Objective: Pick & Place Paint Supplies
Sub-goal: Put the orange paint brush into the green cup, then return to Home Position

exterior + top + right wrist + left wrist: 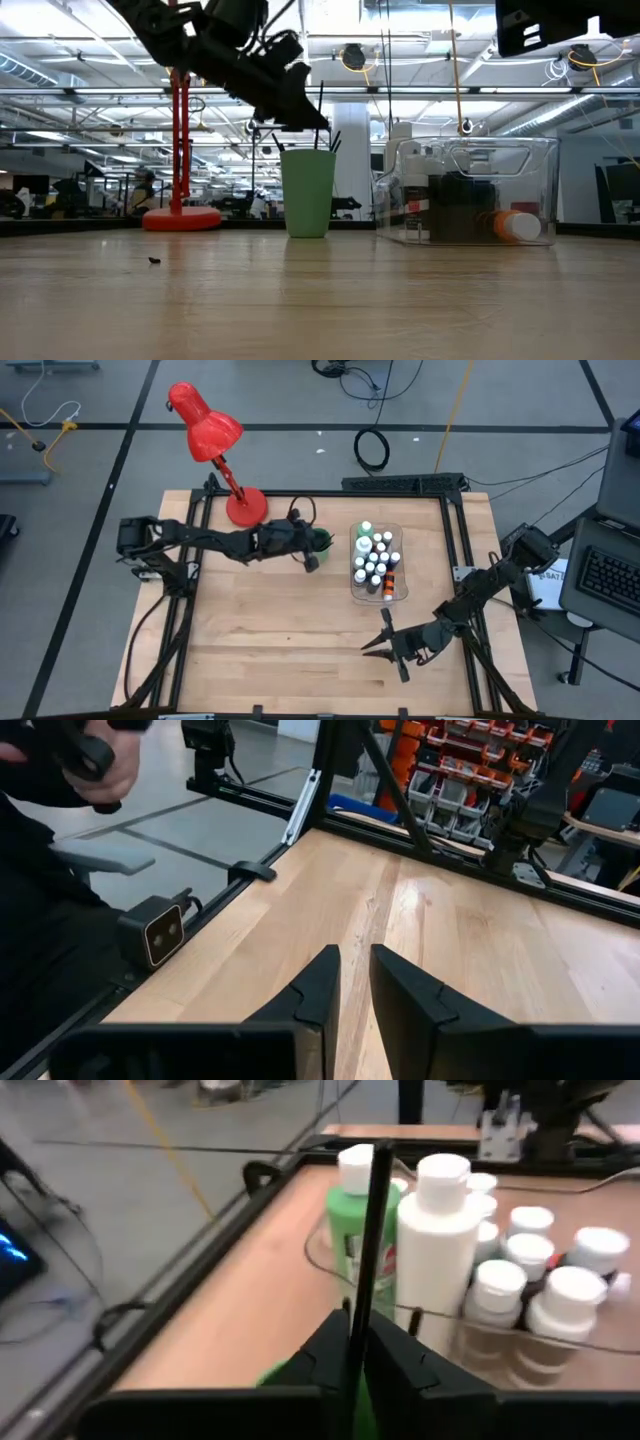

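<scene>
1. Left gripper [358, 1342]: jaws nearly closed, pinching a thin dark brush [374, 1230] that stands upright between the fingers, above the green cup [307, 192].
2. Left arm: reaches across the table's rear, beside the red lamp [208, 435].
3. Right gripper [374, 645]: jaws slightly apart, holding nothing, high over bare wood near the front edge.
4. Paint bottles [375, 555]: upright inside the clear bin [545, 160].

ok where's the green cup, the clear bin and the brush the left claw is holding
green cup [307, 195]: low view, middle of its side wall
clear bin [545, 160]: low view, bare upper right wall
brush [372, 1230]: left wrist view, mid handle above the left claw [357, 1342]
</scene>
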Controlling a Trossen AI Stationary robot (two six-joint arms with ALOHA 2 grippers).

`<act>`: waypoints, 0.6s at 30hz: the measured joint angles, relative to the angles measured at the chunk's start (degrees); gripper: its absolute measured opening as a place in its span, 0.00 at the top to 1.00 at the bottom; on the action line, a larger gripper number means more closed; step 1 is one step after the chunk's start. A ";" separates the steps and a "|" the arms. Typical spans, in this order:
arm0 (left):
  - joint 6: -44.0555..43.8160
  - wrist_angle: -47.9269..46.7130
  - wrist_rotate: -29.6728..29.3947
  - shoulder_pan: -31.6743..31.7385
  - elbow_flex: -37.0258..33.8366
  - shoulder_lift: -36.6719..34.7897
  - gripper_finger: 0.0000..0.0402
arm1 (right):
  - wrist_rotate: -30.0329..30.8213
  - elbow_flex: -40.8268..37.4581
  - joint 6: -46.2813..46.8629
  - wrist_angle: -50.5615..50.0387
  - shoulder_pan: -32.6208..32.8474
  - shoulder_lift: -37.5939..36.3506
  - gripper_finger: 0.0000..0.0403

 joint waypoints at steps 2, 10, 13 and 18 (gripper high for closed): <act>-1.55 -0.70 2.93 0.60 0.00 -0.17 0.89 | 0.00 0.02 0.00 0.00 0.00 0.00 0.88; -6.83 -5.04 10.44 1.17 0.04 -3.83 0.64 | 0.56 0.01 -0.49 2.06 -1.02 -0.02 0.88; -5.78 -8.25 11.53 0.37 0.02 -8.42 0.54 | 4.65 0.00 -0.81 1.78 -1.35 -1.74 0.88; -3.43 -20.94 16.69 -3.86 0.04 -22.86 0.46 | 13.51 0.02 -0.74 -9.29 -1.23 -14.69 0.93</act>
